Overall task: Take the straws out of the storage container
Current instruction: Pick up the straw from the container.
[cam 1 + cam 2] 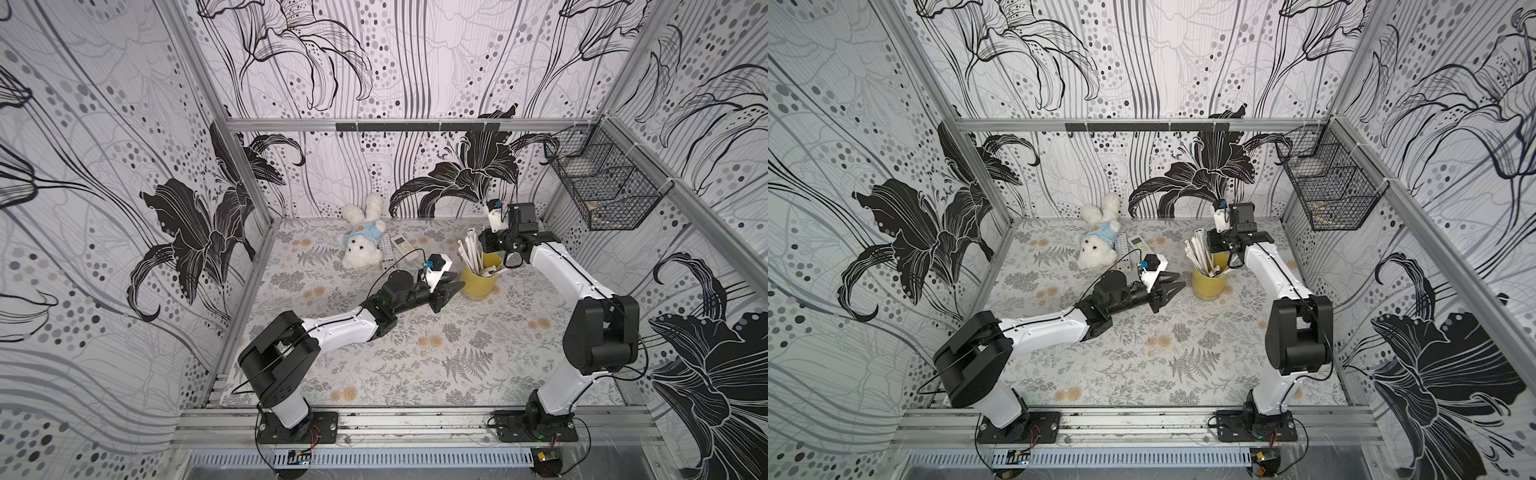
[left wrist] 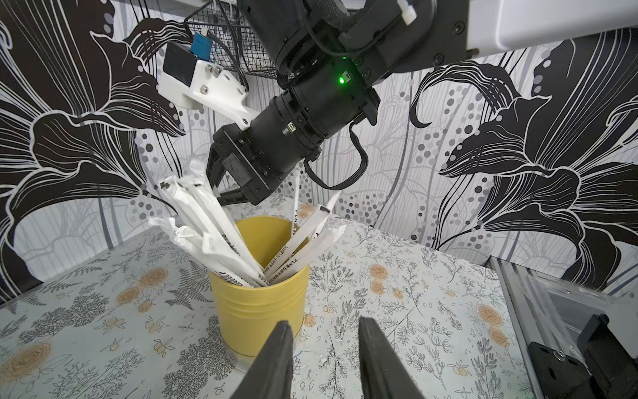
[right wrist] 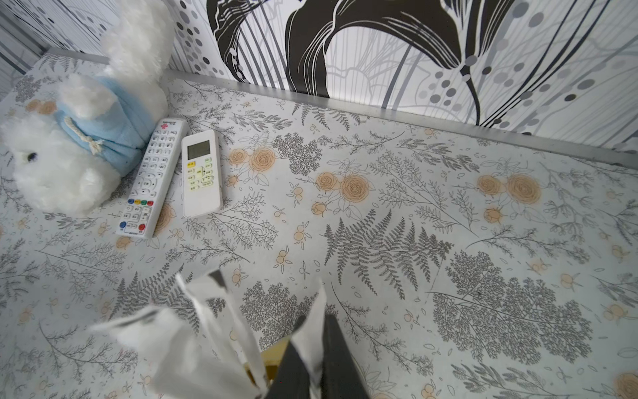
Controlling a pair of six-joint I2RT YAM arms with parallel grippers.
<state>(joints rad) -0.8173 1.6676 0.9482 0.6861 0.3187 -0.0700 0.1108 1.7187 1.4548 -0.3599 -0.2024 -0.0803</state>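
The cup (image 1: 480, 282) stands upright on the floral table (image 1: 415, 357), right of centre in both top views. The straws (image 1: 471, 253) stand in it, fanned against its rim; most lean toward frame left, a few toward the right. Their upper ends rise well clear of the rim, which is likely why the reach is from above.

The right gripper (image 2: 224, 193) is set among the leaning bunch. The right wrist view shows its jaws nearly together with one white wrapper pinched between them near its upper end; the other straws stand free beside it. None can be seen lying on the table, so the task looks barely begun.

The left gripper (image 2: 324, 359) sits just left of the cup in the top views, with jaws well apart and empty, aimed at the cup's wall. A thin gap shows between them. It is probably placed to steady the cup should the pull drag it.

The wire basket (image 1: 602, 187) hangs on the wall at upper right; something pale lies in it, too indistinct to name. A teddy (image 1: 361, 241) and two remotes (image 1: 399, 245) lie toward the back, well apart from the cup.
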